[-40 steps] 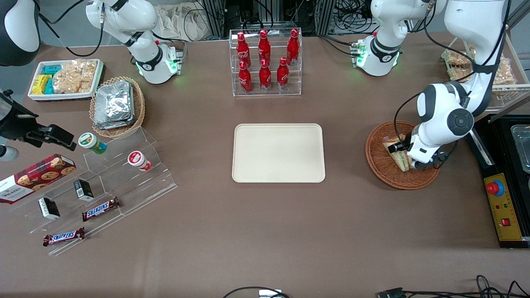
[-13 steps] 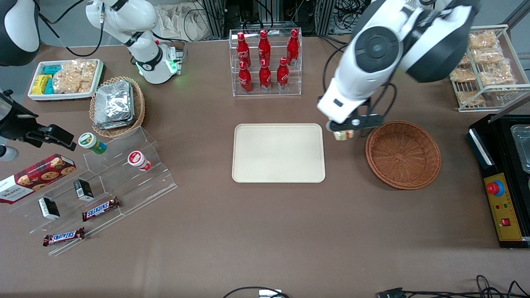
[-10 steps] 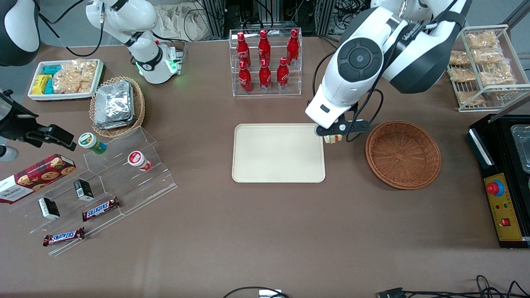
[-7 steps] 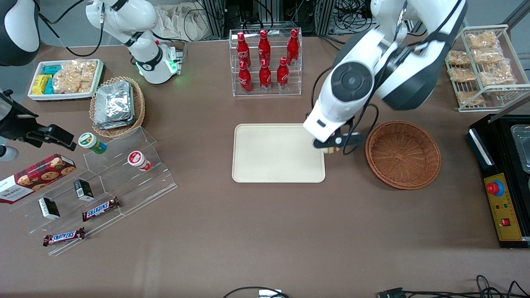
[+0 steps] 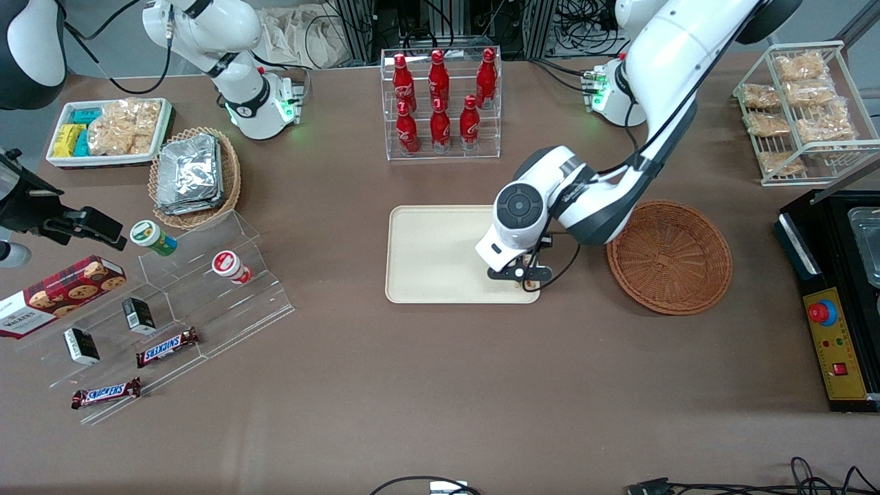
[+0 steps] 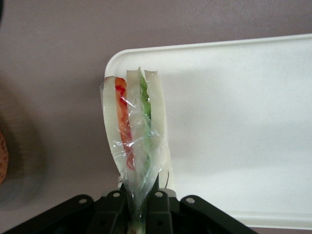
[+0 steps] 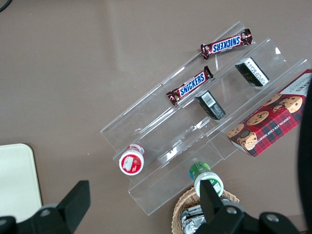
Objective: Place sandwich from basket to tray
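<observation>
Brown-clothed table (image 5: pixel 412 385), cream tray (image 5: pixel 433 261) laid at its middle, gripper (image 5: pixel 526 269) held low over the tray's corner nearest the wicker basket (image 5: pixel 668 256), wrapped sandwich (image 6: pixel 134 141) pinched upright between its jaws, basket beside the tray.

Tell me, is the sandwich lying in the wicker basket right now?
No, the basket holds nothing; the pincer is shut on the sandwich over a corner of the tray.
</observation>
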Action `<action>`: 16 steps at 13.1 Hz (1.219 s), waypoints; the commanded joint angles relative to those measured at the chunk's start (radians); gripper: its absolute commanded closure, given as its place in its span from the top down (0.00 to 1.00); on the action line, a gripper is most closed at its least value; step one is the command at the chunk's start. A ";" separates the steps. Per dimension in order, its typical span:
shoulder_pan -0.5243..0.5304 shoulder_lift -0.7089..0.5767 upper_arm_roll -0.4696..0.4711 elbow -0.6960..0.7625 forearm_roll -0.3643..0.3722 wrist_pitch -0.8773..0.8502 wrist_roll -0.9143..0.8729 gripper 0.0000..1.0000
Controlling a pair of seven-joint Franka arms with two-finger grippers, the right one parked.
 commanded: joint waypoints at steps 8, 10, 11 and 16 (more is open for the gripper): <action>-0.006 0.053 -0.005 0.012 0.054 0.030 -0.015 1.00; -0.006 0.050 -0.005 0.012 0.054 0.022 -0.015 1.00; -0.004 0.046 -0.005 0.013 0.052 0.021 -0.016 1.00; 0.013 -0.089 -0.006 0.113 -0.026 -0.198 0.002 1.00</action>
